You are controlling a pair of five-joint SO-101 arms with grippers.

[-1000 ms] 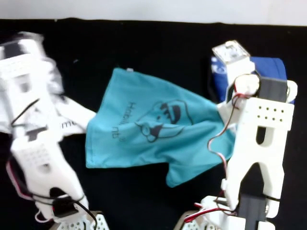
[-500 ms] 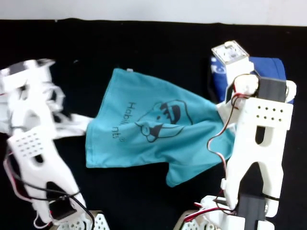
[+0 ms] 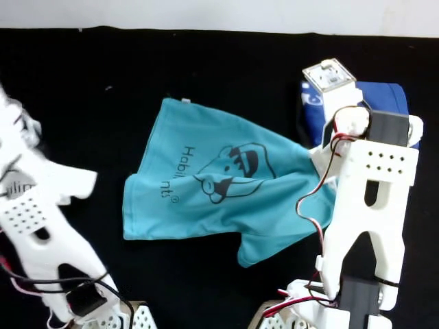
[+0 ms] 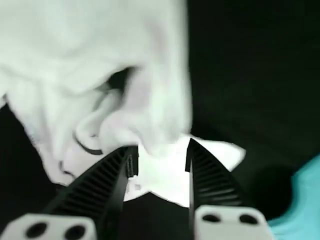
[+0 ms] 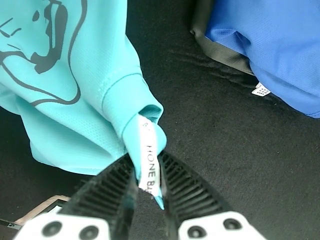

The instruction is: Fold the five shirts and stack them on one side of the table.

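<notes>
**Teal shirt spread on a black table, one edge pinched by the right gripper**

A teal shirt with a dark printed cartoon on it lies rumpled and unfolded in the middle of the black table. Its side nearest the right arm is drawn into a narrow point. In the right wrist view, the right gripper has its jaws nearly together on that point of teal cloth, clamping a folded hem and a small white label.

A blue shirt lies folded at the far right of the table, beyond the right arm and near the teal shirt without touching it. The right wrist view shows a dark layer under the blue shirt's edge.

At the left edge of the table stands the left arm. In its wrist view, the left gripper has its jaws a moderate way apart, with a bunched white shirt filling the gap. It does not seem to be gripping the cloth yet, though the blur makes this uncertain. A corner of teal shows at the edge of that view
</notes>
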